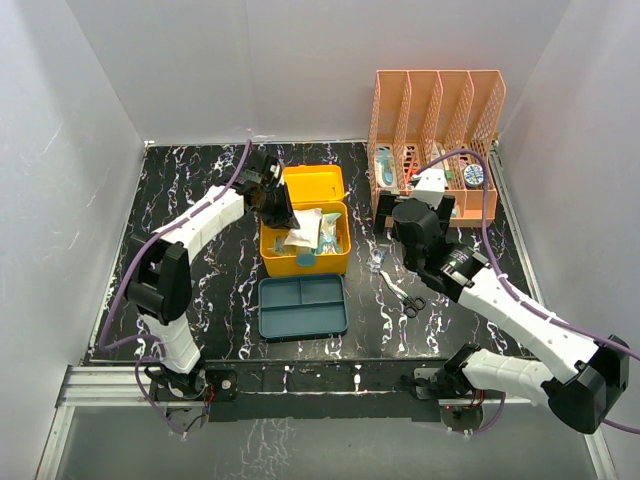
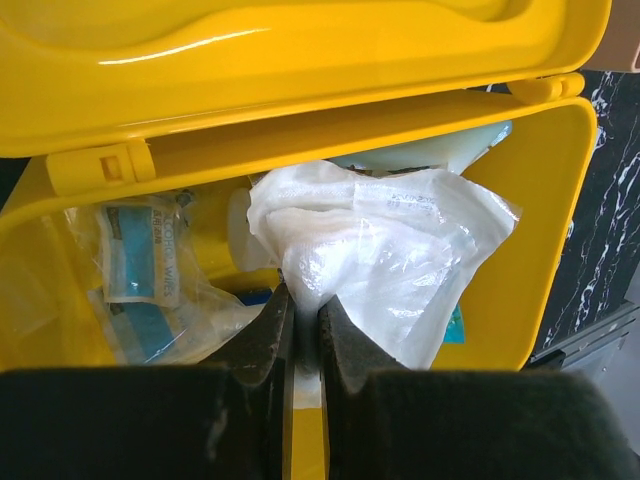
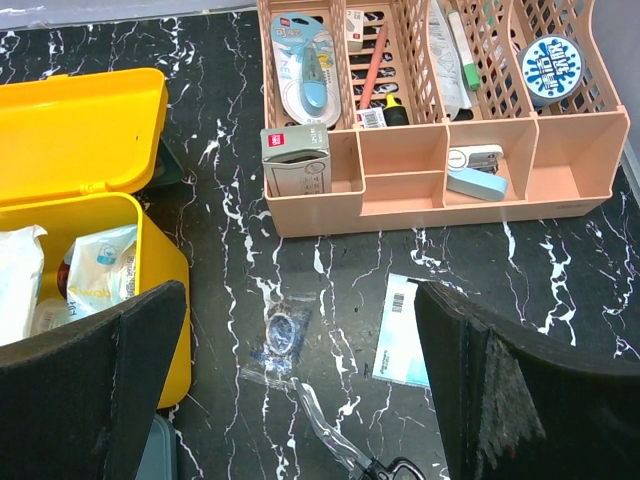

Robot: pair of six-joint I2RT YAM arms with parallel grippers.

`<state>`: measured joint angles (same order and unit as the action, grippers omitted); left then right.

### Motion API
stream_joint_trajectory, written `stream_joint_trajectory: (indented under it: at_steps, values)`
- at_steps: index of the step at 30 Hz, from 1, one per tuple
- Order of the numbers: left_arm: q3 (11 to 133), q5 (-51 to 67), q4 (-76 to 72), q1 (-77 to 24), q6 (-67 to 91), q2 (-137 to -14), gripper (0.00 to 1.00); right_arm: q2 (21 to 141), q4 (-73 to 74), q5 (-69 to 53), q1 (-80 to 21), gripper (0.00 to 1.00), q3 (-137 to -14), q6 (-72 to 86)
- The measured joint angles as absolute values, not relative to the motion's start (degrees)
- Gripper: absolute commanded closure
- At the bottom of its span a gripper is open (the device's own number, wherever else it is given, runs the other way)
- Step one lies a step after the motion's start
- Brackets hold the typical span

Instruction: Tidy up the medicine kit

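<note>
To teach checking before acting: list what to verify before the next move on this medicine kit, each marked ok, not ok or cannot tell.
1. Medicine kit lid open: ok.
2. Left fingers shut at white packet; gripping it: cannot tell.
3. Right fingers open, empty: ok.
4. Teal insert tray seated in kit: not ok, lies on table.
5. Scissors, blue packet put away: not ok.

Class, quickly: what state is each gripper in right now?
Left gripper: closed, pinching the white packet by its edge.
Right gripper: open, holding nothing.
</note>
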<state>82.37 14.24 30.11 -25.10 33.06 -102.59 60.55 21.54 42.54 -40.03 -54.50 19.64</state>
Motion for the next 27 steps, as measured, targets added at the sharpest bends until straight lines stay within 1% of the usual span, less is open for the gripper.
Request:
stream_joint_trajectory:
  at_steps: [1,3,6,8,14,18,22,25,27]
  values:
    - [82.4,14.3,30.1,-25.2,33.1,-102.7,0.89,60.4,21.7,42.6,-40.0,0.02,-54.5,19.6]
    - [82.4,14.6,30.4,-25.4,33.1,-103.0,0.8,60.2,21.9,42.6,-40.0,0.02,-54.5,19.7]
    - [82.4,14.8,30.8,-25.6,32.8,-103.7,0.61,59.6,22.2,42.6,-40.0,0.02,-54.4,19.7]
    - [82.4,15.0,31.3,-25.8,32.8,-104.0,0.52,59.1,22.2,42.6,-40.0,0.02,-54.0,19.7]
    - [82.5,15.1,32.0,-26.1,32.1,-104.0,0.52,58.5,22.5,42.7,-40.0,0.02,-53.5,19.8]
    - [84.9,14.6,33.7,-26.1,30.9,-103.7,0.52,58.5,22.5,42.7,-40.0,0.02,-53.5,19.9]
    - [93.0,12.9,36.7,-26.0,28.0,-102.2,0.52,58.5,22.5,42.7,-40.0,0.02,-53.5,19.9]
    - [101.2,11.4,38.0,-25.0,25.0,-99.8,0.48,58.5,22.5,42.7,-40.0,0.02,-53.5,19.9]
    - [105.4,10.9,38.4,-22.6,22.5,-96.5,0.47,58.5,22.5,42.7,-40.0,0.02,-53.5,19.9]
